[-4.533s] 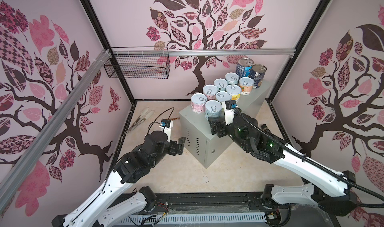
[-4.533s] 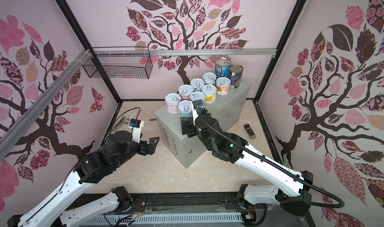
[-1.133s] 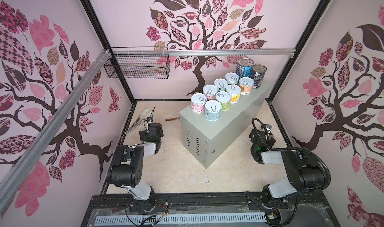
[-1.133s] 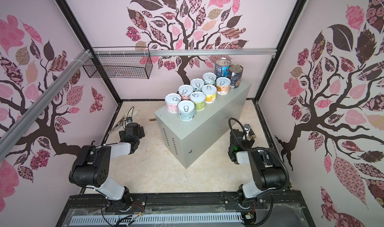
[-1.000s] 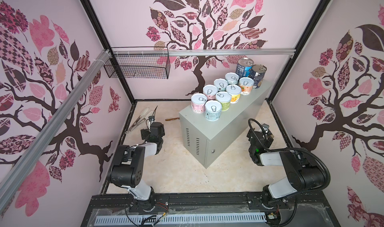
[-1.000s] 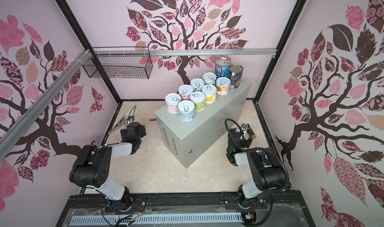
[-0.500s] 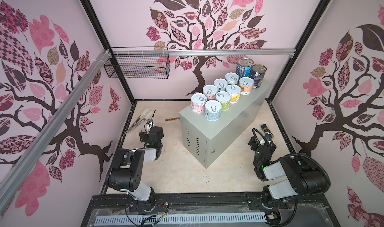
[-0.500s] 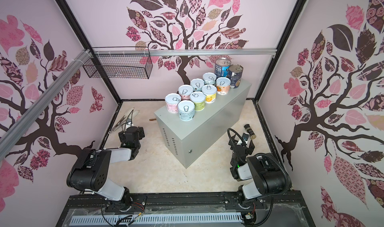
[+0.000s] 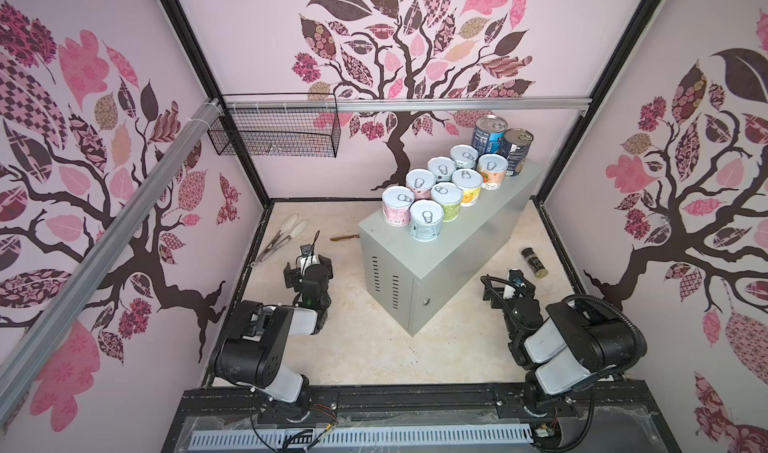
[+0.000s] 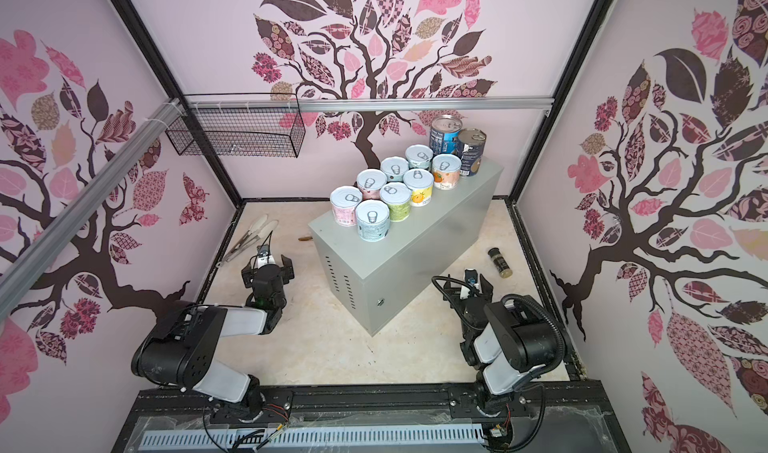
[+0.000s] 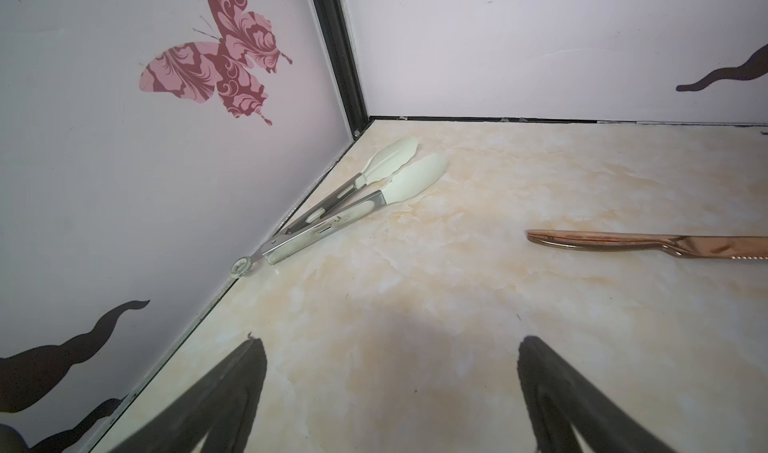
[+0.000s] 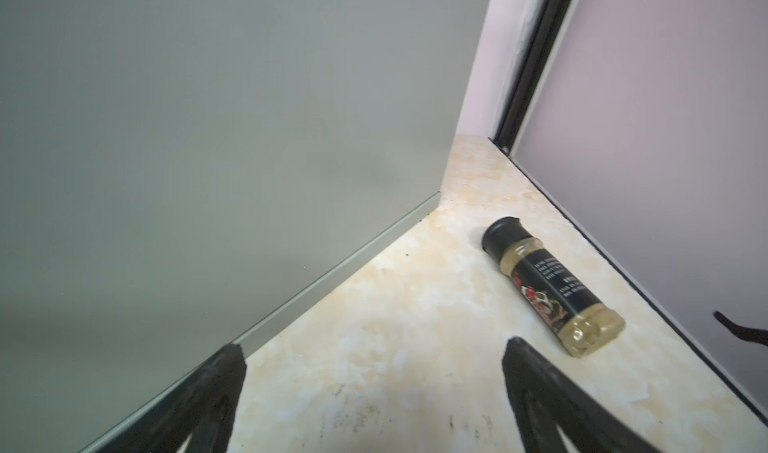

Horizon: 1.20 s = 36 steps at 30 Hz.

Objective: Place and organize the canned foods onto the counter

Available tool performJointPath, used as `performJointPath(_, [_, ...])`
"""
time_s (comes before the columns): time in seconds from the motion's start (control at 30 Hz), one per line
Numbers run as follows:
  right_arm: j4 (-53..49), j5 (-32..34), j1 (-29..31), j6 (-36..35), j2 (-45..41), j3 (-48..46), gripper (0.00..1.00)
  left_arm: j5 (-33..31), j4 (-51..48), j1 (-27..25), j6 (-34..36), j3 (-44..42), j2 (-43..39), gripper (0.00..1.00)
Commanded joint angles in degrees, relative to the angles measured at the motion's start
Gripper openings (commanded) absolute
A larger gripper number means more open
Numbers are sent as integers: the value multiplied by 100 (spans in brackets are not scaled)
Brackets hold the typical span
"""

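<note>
Canned foods (image 9: 446, 192) stand upright atop the counter (image 9: 478, 230), above and between the wide-open, empty left gripper (image 9: 308, 266) and right gripper (image 9: 508, 287).

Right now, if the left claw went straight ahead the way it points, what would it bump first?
Probably nothing nearby: the left claw points along bare floor between the tongs and the copper knife, so the back wall likely comes first.

both arms folded low by their bases; left tool (image 9: 307, 265) and right tool (image 9: 508, 291) spread wide, empty.
</note>
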Motion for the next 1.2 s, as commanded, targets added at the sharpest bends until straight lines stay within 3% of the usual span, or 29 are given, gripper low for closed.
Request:
performJointPath(0.0, [1070,-309,24,-131,64,21,100,-198,437,6,131,-119,-11,98])
performJointPath(0.1, [1056,-149,23,-97,100,88,100,419,402,5,372,-128,-11,97])
performJointPath(0.2, [890,-40,23,-48,71,170,100,644,297,84,311,-112,-52,97])
performJointPath(0.33, [587,3,-7,48,-38,306,100,1799,-16,598,23,-79,-132,97])
performJointPath(0.43, [58,33,-86,172,-131,452,100,2353,309,863,-93,-186,96,98])
performJointPath(0.47, [-115,43,-114,212,-172,507,100,2387,639,873,-58,-187,285,98])
performJointPath(0.53, [-498,60,-194,327,-233,686,100,2518,27,948,-144,-69,123,98])
performJointPath(0.67, [-1490,60,-374,567,-269,1195,100,2700,-21,1066,-205,-13,157,98])
performJointPath(0.8, [-2630,-718,-865,925,-259,1739,100,2922,-44,1201,-303,34,190,98])
performJointPath(1.17, [-2490,-707,-869,898,-260,1676,100,2989,-107,1233,-285,6,102,98])
